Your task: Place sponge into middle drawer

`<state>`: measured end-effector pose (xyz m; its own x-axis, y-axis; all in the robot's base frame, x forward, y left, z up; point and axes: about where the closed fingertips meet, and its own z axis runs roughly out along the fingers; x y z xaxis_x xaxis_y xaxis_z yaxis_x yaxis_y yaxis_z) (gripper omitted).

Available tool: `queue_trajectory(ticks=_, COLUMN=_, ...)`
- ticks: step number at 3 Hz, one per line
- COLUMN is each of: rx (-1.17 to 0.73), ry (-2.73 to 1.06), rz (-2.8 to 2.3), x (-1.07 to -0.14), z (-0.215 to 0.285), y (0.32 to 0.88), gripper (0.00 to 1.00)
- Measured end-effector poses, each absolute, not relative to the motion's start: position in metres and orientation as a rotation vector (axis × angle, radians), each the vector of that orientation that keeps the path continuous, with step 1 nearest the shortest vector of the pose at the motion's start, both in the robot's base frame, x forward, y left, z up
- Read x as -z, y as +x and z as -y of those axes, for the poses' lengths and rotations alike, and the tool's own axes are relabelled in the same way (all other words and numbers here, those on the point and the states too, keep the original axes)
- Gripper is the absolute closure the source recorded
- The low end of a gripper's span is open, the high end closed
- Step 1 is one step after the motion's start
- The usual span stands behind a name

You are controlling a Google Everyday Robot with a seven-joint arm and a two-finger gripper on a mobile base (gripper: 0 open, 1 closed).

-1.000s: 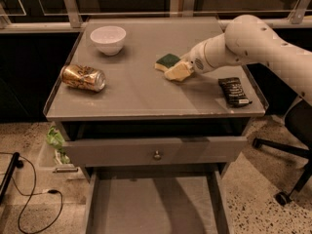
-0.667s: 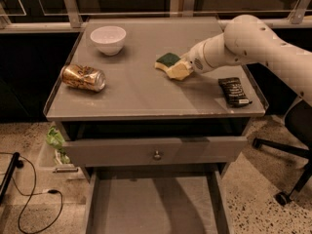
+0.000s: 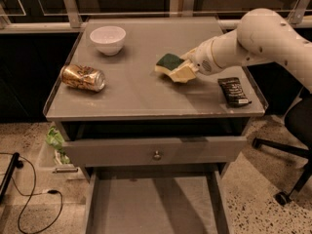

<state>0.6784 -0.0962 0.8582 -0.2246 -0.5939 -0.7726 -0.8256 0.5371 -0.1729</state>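
Note:
The sponge (image 3: 169, 62), dark green on top with a pale yellow layer beneath, is held just above the grey table top right of centre. My gripper (image 3: 184, 71), on the end of the white arm reaching in from the right, is at the sponge's right side and holds it. The middle drawer (image 3: 151, 206) is pulled out below the table's front, showing a plain grey floor with nothing in it.
A white bowl (image 3: 107, 39) stands at the back left of the table top (image 3: 136, 94). A gold can (image 3: 82, 77) lies on its side at the left. A black snack bar wrapper (image 3: 234, 91) lies at the right. The knobbed drawer (image 3: 157, 154) is slightly open. An office chair base (image 3: 285, 155) stands at the right.

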Motion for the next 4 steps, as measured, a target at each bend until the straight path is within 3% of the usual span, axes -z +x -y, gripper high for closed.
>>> queue_trajectory(ticks=2, rx=-0.375, ry=-1.295, rz=-1.809, x=-0.881, z=0.126, y=0.609, gripper=1.00)
queue_trajectory(ticks=4, rx=-0.336, ry=-1.366, rz=-1.776, x=-0.846, z=0.186, y=0.518, gripper=1.00)
